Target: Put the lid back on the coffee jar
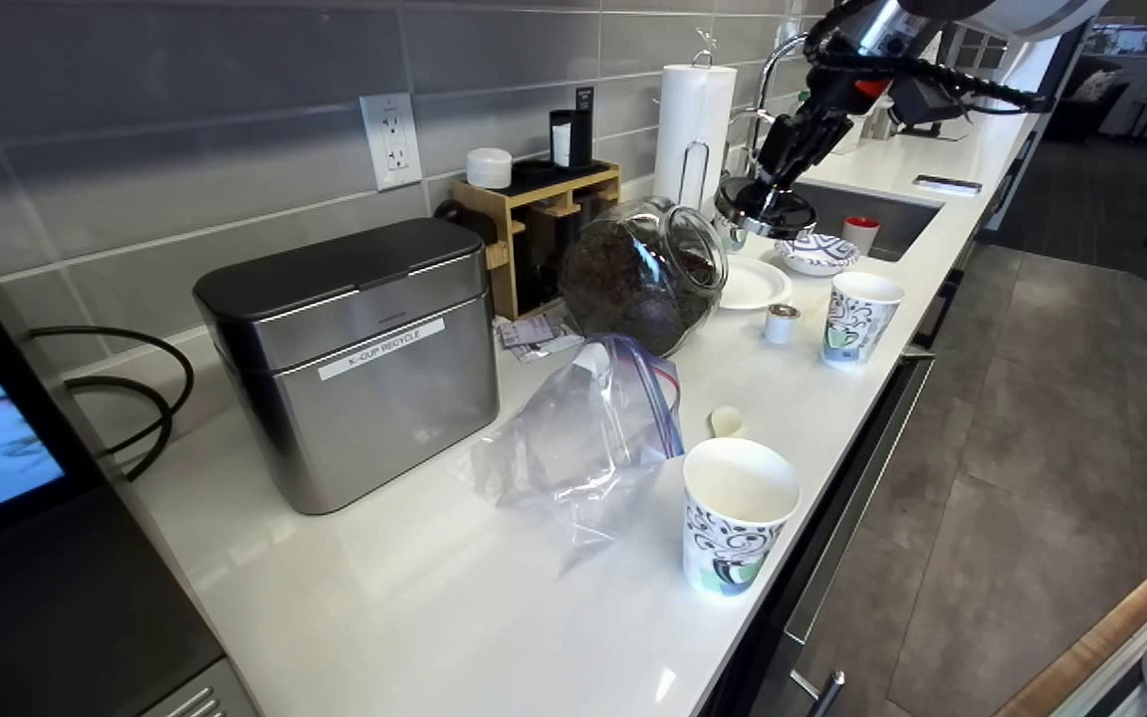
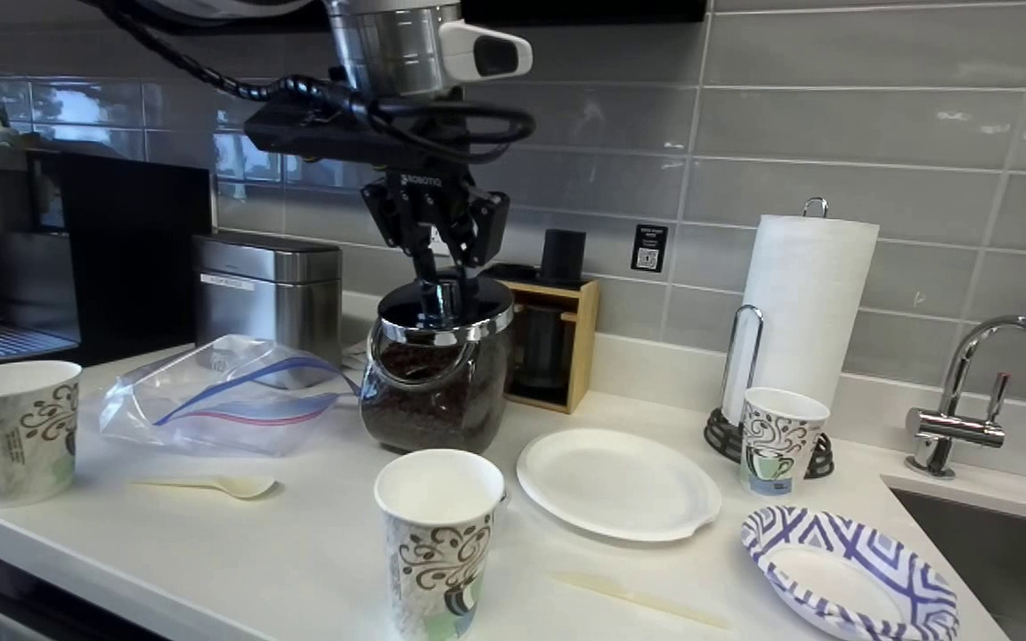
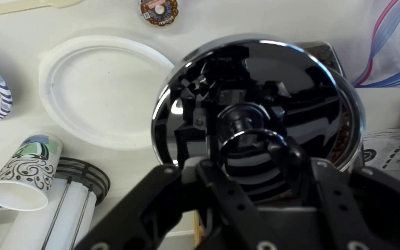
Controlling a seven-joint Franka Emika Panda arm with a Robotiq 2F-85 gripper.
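The glass coffee jar [image 1: 633, 284], full of dark beans, stands on the counter with its mouth slanted. It also shows in an exterior view [image 2: 433, 409]. The round black lid with a chrome rim [image 2: 486, 307] hangs from my gripper [image 2: 444, 289], which is shut on the lid's knob. In an exterior view, the lid [image 1: 785, 214] is beside and a little above the jar's mouth, apart from it. In the wrist view, the lid [image 3: 297, 76] covers much of the mouth, and the jar's rim [image 3: 358, 121] shows past its right edge. My gripper [image 3: 250, 146] partly hides the knob.
A plastic bag [image 1: 583, 448] and a steel bin [image 1: 384, 398] stand near the jar. A wooden organizer [image 2: 580, 347] is behind it. A white plate [image 2: 615, 485], paper cups [image 2: 437, 552], a patterned bowl [image 2: 842, 570], a coffee pod [image 1: 781, 324] and a paper towel roll [image 2: 807, 303] are around.
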